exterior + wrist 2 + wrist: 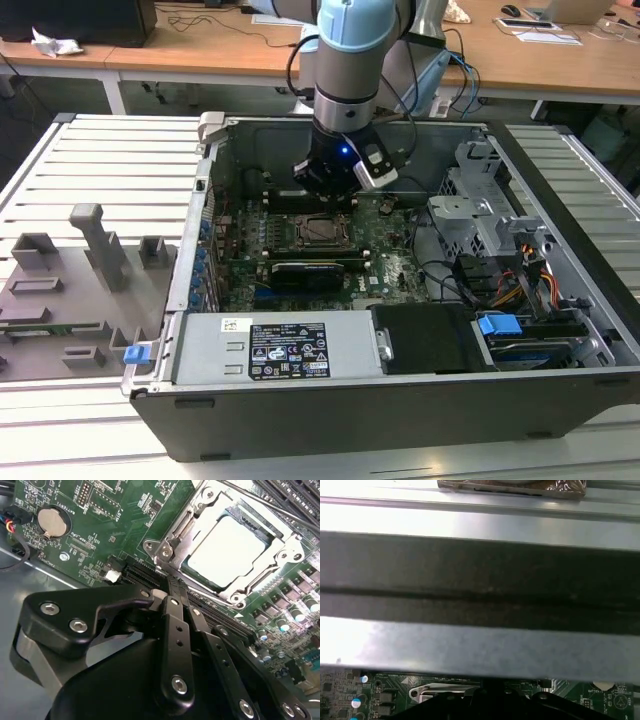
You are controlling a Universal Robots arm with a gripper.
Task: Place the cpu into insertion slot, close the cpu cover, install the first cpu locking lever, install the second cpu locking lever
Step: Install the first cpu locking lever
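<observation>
- cpu (231,551) sits in insertion slot (200,527), cpu cover (280,555) closed over it
- end effector (172,587) hovers beside the socket, fingers together, holding nothing

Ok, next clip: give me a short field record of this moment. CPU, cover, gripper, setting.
setting: open computer case on a slatted table, green motherboard inside
cpu: the cpu lies seated in the insertion slot, pale top showing
cover: the cpu cover lies flat over the cpu, framing it through its window
levers: state cannot be told
gripper: the gripper hangs just beside the socket, holding nothing
</observation>
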